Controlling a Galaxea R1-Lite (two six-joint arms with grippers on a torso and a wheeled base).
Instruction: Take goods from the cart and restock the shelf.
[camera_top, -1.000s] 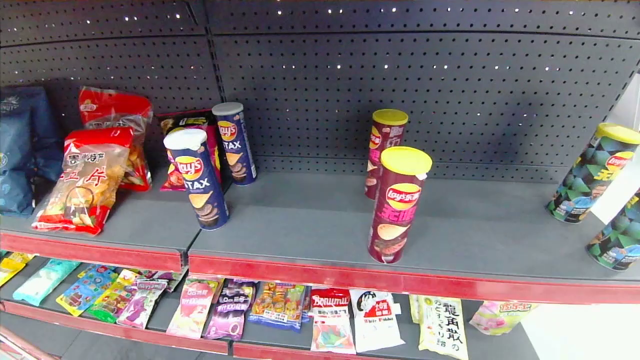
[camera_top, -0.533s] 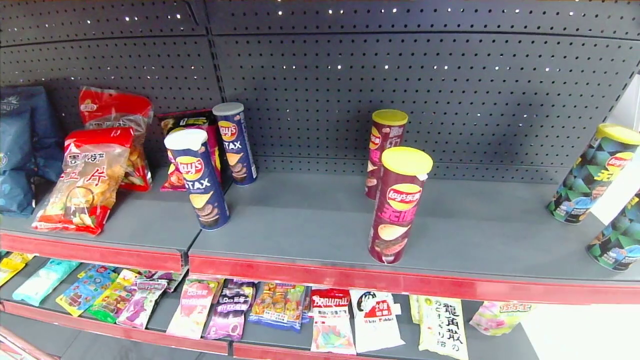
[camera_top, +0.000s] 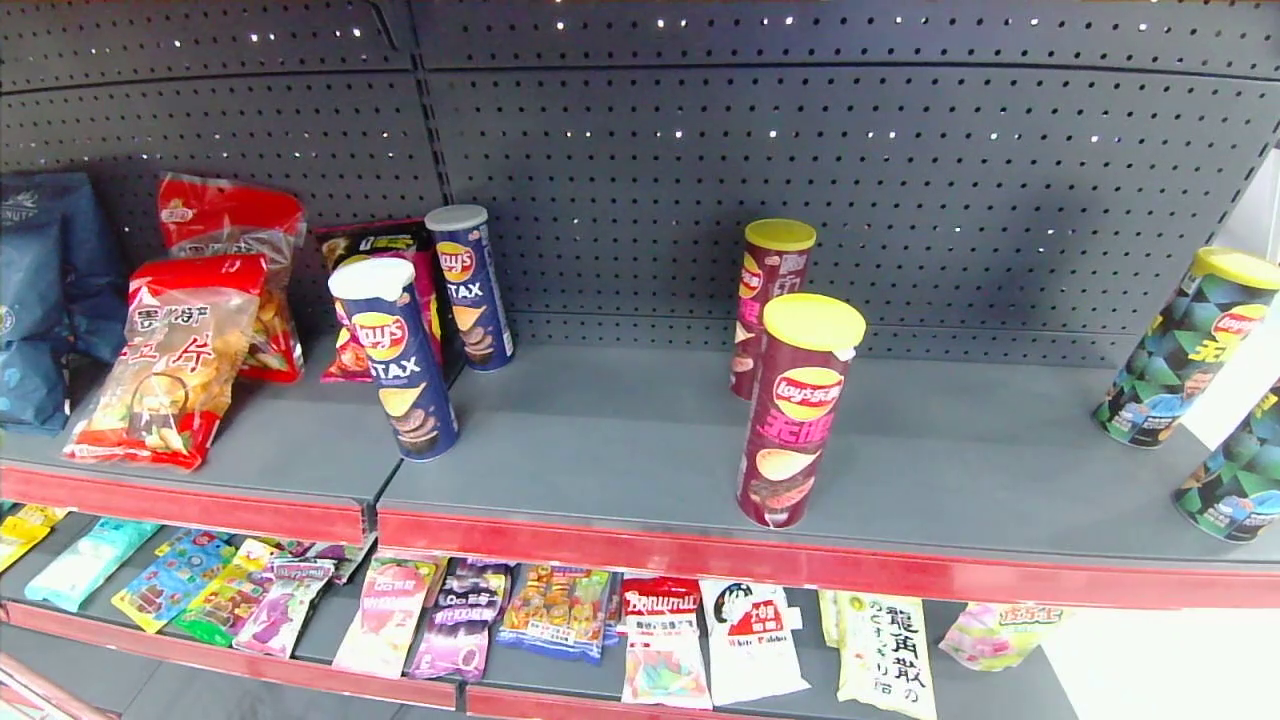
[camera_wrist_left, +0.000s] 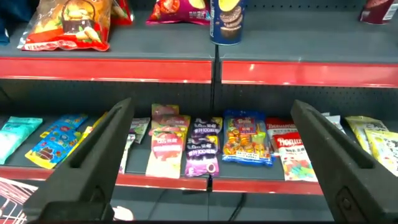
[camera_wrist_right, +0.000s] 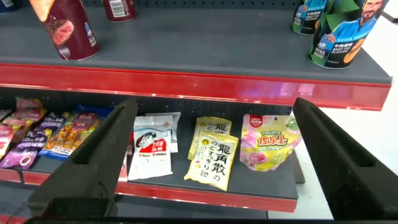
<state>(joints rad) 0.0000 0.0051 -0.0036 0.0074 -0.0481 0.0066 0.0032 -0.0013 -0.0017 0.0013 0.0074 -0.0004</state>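
left gripper spread wide, nothing between the fingers, held in front of the lower shelf, facing a row of flat candy packets. right gripper also spread wide and empty, facing the same lower shelf farther right. a white packet, a yellow packet and a pastel pouch lie flat beyond it.

upper shelf has a red front edge and a dark pegboard back. upright on it: front maroon chip can with a yellow lid near the front edge, rear maroon chip can just behind it toward the back. to the left, front navy chip can, and rear navy chip can behind it by the pegboard. a dark chip bag leans behind the front navy one. further left are two red snack bags, then blue bags at the edge. far right, two teal patterned cans stand at the shelf end, well apart from the maroon ones.
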